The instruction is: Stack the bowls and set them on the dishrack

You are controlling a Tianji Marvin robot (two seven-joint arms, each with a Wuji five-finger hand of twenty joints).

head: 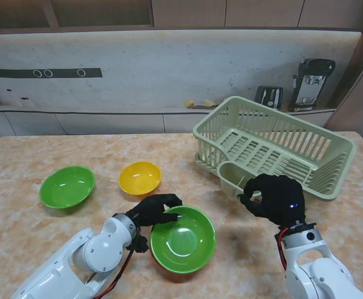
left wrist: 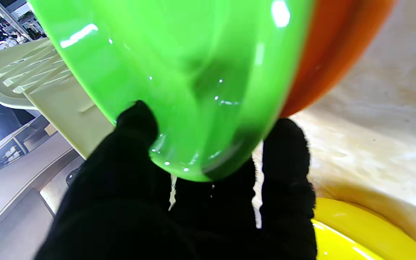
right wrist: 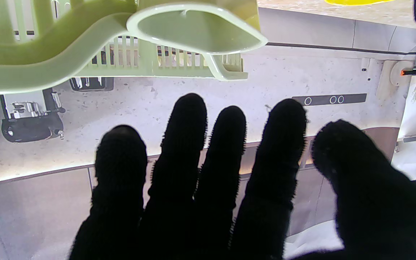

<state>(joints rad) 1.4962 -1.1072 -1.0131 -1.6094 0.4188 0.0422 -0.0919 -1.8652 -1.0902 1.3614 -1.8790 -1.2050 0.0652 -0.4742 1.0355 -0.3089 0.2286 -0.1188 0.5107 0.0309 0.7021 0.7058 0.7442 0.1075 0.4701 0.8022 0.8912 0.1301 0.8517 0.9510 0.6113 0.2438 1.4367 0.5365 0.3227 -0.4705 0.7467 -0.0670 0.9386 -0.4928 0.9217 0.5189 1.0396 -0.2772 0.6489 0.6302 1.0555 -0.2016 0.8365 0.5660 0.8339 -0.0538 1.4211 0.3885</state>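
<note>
The left hand (head: pixel 151 210) grips the rim of a green bowl (head: pixel 183 239) nested in an orange bowl (left wrist: pixel 323 54), near the dish rack (head: pixel 275 144); the right hand (head: pixel 274 198), fingers spread, holds nothing beside the rack.

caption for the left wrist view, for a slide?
Left hand pinches the rim of a green bowl nested in an orange bowl.

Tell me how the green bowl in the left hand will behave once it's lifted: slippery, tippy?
The green bowl looks glossy with bright glints, so probably slick against the left hand's fingers. They pinch one rim only, so it may tilt. It sits nested in an orange bowl, which could stay behind. Likely stiff, light plastic.
</note>
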